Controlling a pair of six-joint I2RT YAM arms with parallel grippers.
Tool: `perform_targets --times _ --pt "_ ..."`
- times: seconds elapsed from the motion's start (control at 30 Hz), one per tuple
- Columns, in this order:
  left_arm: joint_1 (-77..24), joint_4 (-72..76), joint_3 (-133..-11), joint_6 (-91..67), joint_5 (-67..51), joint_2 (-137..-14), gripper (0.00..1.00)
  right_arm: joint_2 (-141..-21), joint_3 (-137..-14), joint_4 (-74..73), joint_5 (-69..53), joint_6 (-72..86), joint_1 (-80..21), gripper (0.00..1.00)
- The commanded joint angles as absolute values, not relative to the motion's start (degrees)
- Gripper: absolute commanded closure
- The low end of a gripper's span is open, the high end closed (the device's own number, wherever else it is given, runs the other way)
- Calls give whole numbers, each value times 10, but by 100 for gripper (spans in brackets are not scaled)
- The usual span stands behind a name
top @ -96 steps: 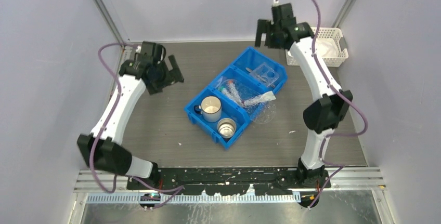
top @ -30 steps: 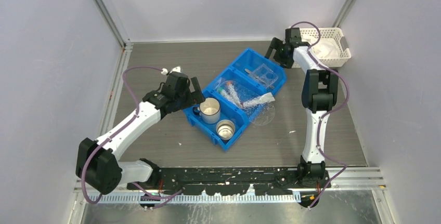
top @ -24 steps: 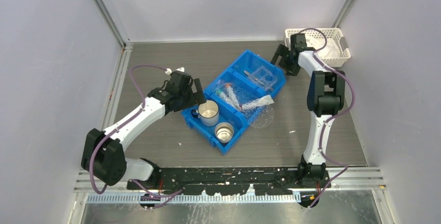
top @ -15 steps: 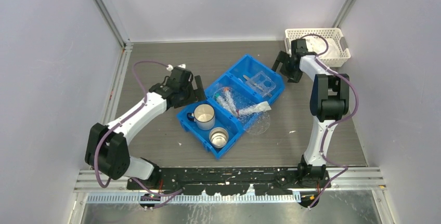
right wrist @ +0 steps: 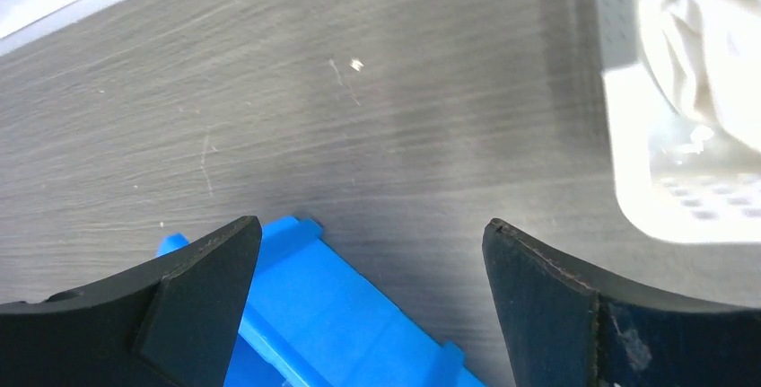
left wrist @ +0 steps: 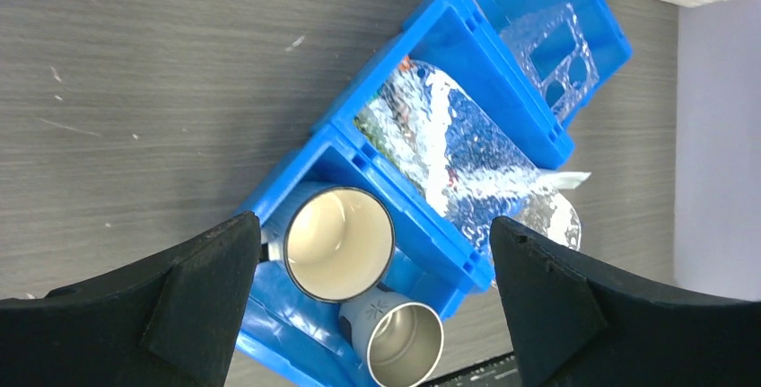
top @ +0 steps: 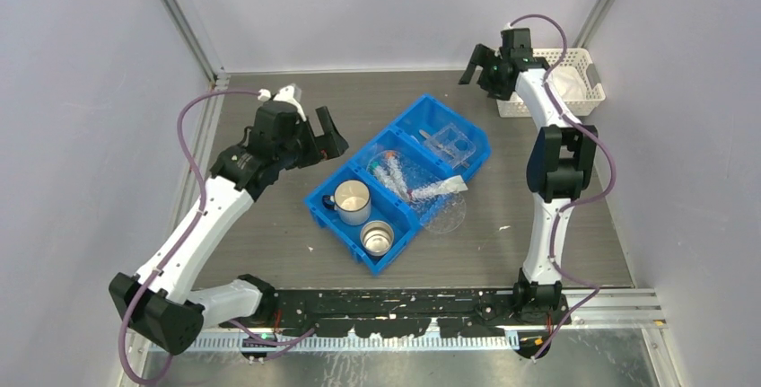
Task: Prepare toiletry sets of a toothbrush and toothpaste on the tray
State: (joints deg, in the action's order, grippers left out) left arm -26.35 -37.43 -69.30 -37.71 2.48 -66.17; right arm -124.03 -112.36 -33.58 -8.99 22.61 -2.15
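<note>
The small clear tray lies in the far compartment of the blue bin; it also shows in the left wrist view. The clear-wrapped toiletry sets lie heaped in the middle compartment, one end sticking out over the bin's right wall; the left wrist view shows them too. My left gripper is open and empty, above the table just left of the bin. My right gripper is open and empty, above the table beyond the bin's far corner.
A white mug and a steel cup stand in the bin's near compartment. A round clear plastic piece lies on the table against the bin's right side. A white lattice basket with white cloth sits at the far right.
The bin has slid a little toward the front left. My left gripper has moved a little toward the bin. My right gripper has moved down.
</note>
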Motion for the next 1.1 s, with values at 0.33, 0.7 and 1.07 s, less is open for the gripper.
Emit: perform_targets --times 0.33,0.7,1.07 --pt "-266 -360 -583 -417 -43 -627 0 -1322 -1250 -352 -154 144 -118 0" --pt "-269 -351 -562 -419 -45 -618 0 -1317 -1220 -319 -146 143 -151 0" --pt "-270 -343 -546 -435 -54 -620 0 -1308 -1210 -351 -105 105 -167 0"
